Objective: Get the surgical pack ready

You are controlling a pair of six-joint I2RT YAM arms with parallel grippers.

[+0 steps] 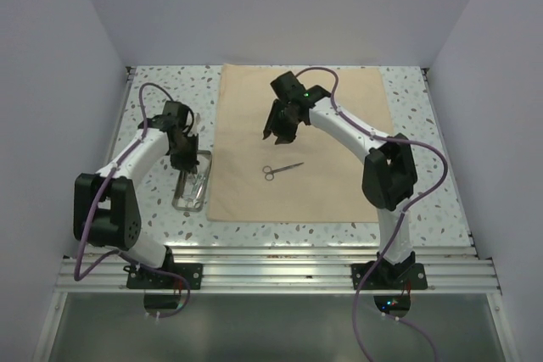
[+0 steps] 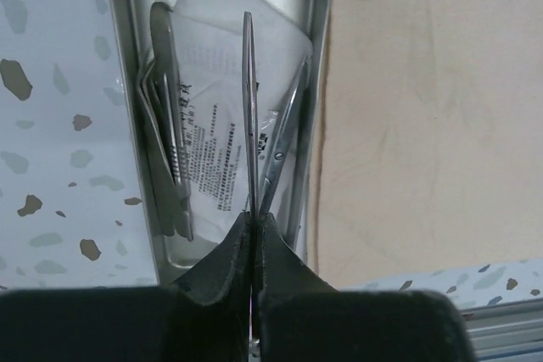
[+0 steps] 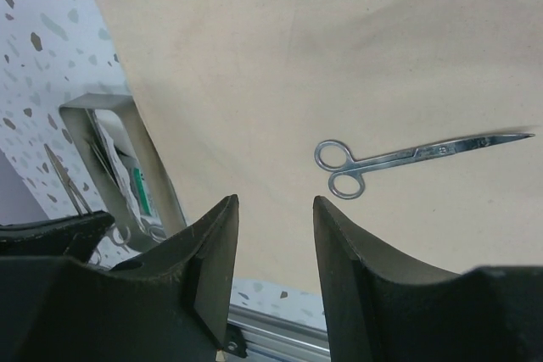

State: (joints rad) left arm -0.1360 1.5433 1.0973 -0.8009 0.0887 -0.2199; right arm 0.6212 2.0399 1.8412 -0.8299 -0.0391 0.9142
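Barely begun: one pair of silver steel scissors [image 1: 281, 169] lies mid-frame on the flat beige cloth [image 1: 339, 142]. The right gripper [image 3: 276, 235] hangs spread above; the left gripper [image 2: 254, 235] pinches a slim steel instrument [image 2: 249, 108] over the small steel tray [image 2: 127, 125], centre-left.

left pincer [image 2: 254, 225]: clamped shut, pointing down | right pincer [image 3: 276, 214]: parted, apparently hovering

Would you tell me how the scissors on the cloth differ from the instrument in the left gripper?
The scissors lie flat and free on the cloth; the instrument is pinched in the shut left gripper above the tray. The scissors show both finger rings; the instrument's handle end is hidden. Both are slim steel.
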